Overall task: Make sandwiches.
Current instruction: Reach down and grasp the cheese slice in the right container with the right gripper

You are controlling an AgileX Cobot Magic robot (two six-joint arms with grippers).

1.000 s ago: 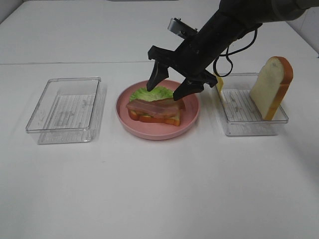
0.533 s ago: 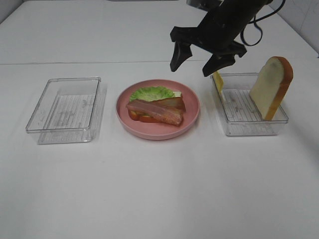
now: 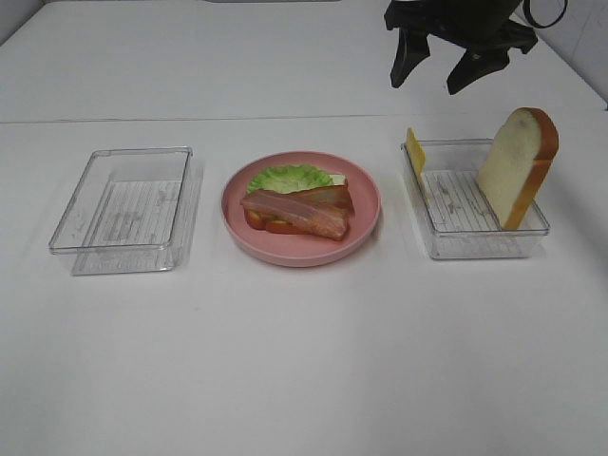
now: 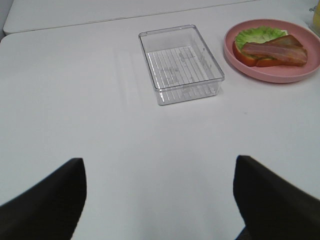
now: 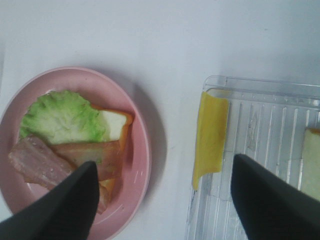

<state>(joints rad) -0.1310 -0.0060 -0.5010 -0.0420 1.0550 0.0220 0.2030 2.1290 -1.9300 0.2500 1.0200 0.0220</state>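
On the pink plate (image 3: 366,223) lies the sandwich stack: a bread slice (image 5: 116,124), green lettuce (image 3: 285,178) and bacon strips (image 3: 299,209) on top. The stack also shows in the left wrist view (image 4: 272,48). A second bread slice (image 3: 518,166) stands upright in the right clear tray (image 3: 475,242), and a yellow cheese slice (image 3: 415,152) leans on that tray's left wall. My right gripper (image 3: 459,68) is open and empty, high above the tray's far side. My left gripper (image 4: 159,200) is open and empty over bare table.
An empty clear tray (image 3: 123,209) stands left of the plate; it also shows in the left wrist view (image 4: 180,62). The white table (image 3: 304,361) stretches toward the front.
My right gripper, open and empty, has risen from just above the bacon on the plate and moved right and back, to high above the right tray. The bacon stays on the stack.
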